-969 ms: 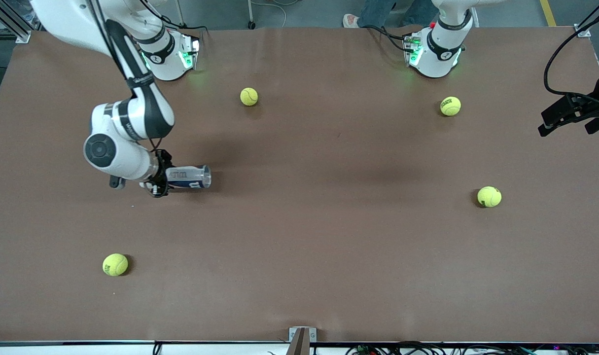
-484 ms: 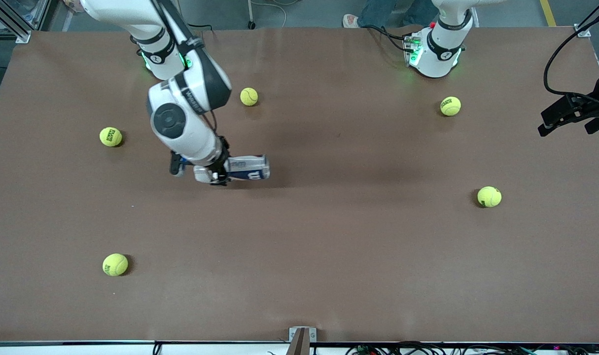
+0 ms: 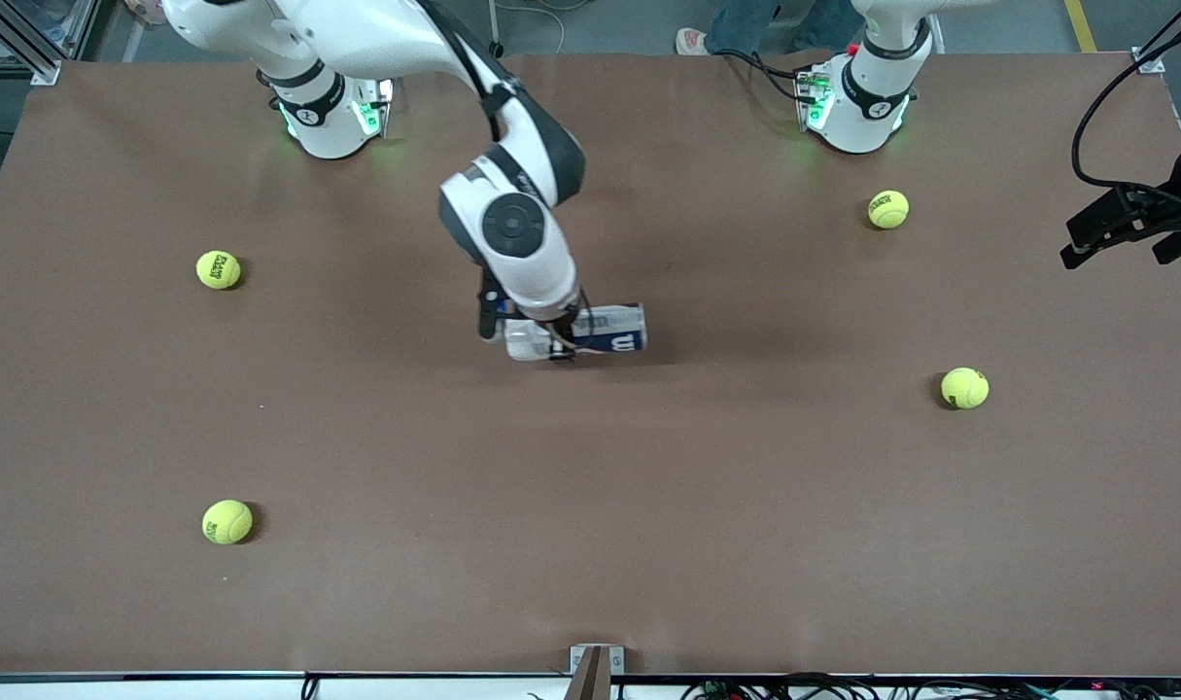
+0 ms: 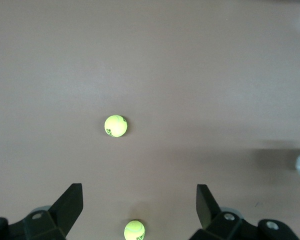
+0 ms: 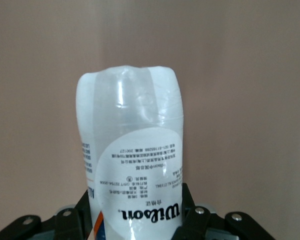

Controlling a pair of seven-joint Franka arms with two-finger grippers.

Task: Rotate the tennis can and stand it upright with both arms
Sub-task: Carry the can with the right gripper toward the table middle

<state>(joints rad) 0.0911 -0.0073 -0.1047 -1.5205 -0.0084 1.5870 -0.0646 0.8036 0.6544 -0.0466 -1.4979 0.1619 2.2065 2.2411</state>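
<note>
The tennis can (image 3: 605,332) is a clear cylinder with a white-and-navy label. It lies on its side, low over the middle of the table. My right gripper (image 3: 555,342) is shut on the can's end toward the right arm's side. In the right wrist view the can (image 5: 132,160) fills the space between the black fingers (image 5: 189,216), with its "Wilson" label facing the camera. My left gripper (image 3: 1125,228) waits open and empty, high over the table edge at the left arm's end. Its own view (image 4: 140,196) shows the fingers wide apart.
Several yellow-green tennis balls lie on the brown table: one (image 3: 219,269) and one (image 3: 227,521) toward the right arm's end, one (image 3: 887,209) and one (image 3: 964,387) toward the left arm's end. The left wrist view shows two balls (image 4: 115,125) (image 4: 134,230).
My right arm has carried the can from the right arm's end of the table to the middle, still on its side. The left arm has not moved.
</note>
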